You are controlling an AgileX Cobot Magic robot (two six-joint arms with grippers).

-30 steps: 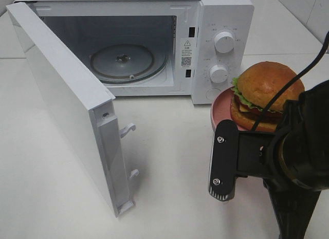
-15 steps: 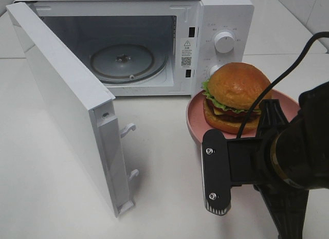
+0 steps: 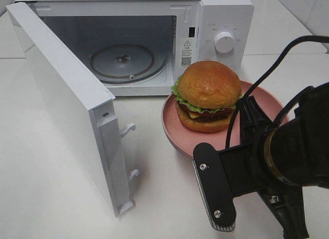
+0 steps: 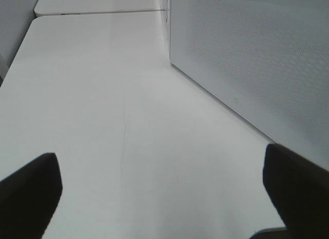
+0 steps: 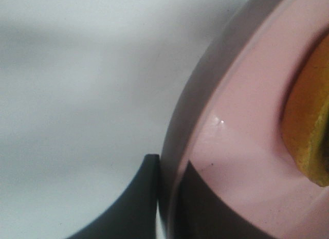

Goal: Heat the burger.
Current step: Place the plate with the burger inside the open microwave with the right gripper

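Observation:
The burger [image 3: 208, 95], with a glossy golden bun, lettuce and cheese, rides on a round pink plate [image 3: 172, 123] just in front of the open microwave [image 3: 221, 23]. My right gripper [image 3: 250, 117] is shut on the plate's rim at its right side. The right wrist view shows that gripper [image 5: 169, 169] with its jaws pinching the plate's rim [image 5: 241, 146], and the bun's edge [image 5: 308, 131] sits beyond. My left gripper [image 4: 162, 164] stands open over bare table beside the microwave door [image 4: 257, 59]; it does not show in the high view.
The microwave door [image 3: 67, 95] swings out wide to the left, reaching toward the table's front. A glass turntable [image 3: 123, 61] lies inside the cavity. Control knobs [image 3: 224, 42] sit on the right panel. White table [image 3: 164, 172] lies between door and plate.
My right arm has carried the plate with the burger leftward, from beside the control panel to the front of the microwave opening. The left gripper is unchanged.

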